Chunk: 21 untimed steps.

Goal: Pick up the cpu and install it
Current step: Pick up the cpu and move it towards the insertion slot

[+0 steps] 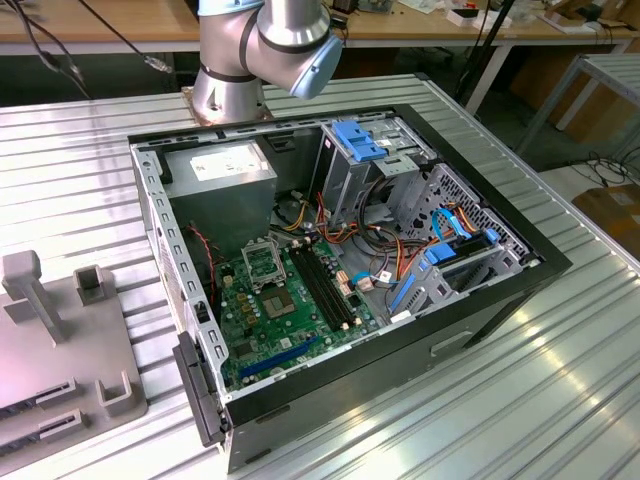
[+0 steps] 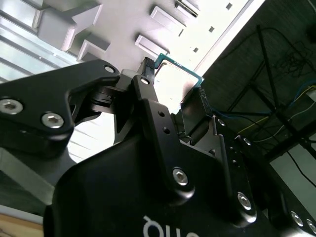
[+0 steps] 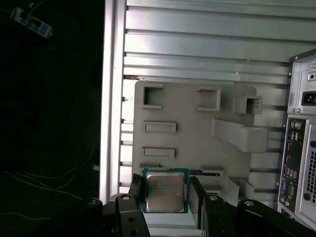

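Note:
In both wrist views the cpu [image 3: 164, 191] [image 2: 173, 79], a small square chip with a pale metal face and a green rim, sits between my two black fingers [image 3: 136, 190], held by two opposite edges. My gripper [image 3: 166, 192] [image 2: 174, 86] is shut on it, well above the grey fixture plate [image 3: 187, 113] on the ribbed table. In the exterior view the open computer case [image 1: 340, 270] lies on the table, with the silver-framed socket [image 1: 262, 262] on the green motherboard [image 1: 300, 330].
The grey fixture plate [image 1: 60, 340] with raised blocks lies at the exterior view's left, beside the case. The arm's base [image 1: 235, 70] stands behind the case. Inside the case are a power supply [image 1: 225, 180], drive cages with blue clips [image 1: 360, 145] and bundled cables [image 1: 400, 260].

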Each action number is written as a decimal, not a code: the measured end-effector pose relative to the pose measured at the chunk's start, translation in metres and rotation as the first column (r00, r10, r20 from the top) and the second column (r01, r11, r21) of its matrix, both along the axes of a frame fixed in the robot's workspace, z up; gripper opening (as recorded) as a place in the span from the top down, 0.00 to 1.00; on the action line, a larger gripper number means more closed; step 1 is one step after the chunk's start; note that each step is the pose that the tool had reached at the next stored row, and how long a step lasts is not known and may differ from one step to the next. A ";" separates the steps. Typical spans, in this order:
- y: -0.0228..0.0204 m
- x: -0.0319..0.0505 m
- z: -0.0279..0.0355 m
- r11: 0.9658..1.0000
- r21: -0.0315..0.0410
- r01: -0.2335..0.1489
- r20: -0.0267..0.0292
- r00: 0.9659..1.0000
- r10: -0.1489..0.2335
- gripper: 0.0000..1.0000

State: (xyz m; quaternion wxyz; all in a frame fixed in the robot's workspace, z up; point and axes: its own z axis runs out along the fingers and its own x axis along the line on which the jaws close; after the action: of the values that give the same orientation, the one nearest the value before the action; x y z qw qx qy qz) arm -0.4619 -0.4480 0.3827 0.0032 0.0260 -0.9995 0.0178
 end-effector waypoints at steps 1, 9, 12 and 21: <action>0.0000 0.0000 0.0013 1.000 -0.001 0.000 0.000 1.000 0.000 0.53; 0.0000 0.0000 0.0137 1.000 -0.004 0.000 0.000 1.000 0.000 0.53; 0.0000 0.0000 0.0144 1.000 -0.005 0.000 0.000 1.000 0.000 0.53; 0.0000 0.0013 0.0145 1.000 -0.007 0.000 0.000 1.000 0.000 0.53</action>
State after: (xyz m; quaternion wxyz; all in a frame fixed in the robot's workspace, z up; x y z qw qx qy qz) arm -0.4606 -0.4479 0.3973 0.0033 0.0260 -0.9994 0.0211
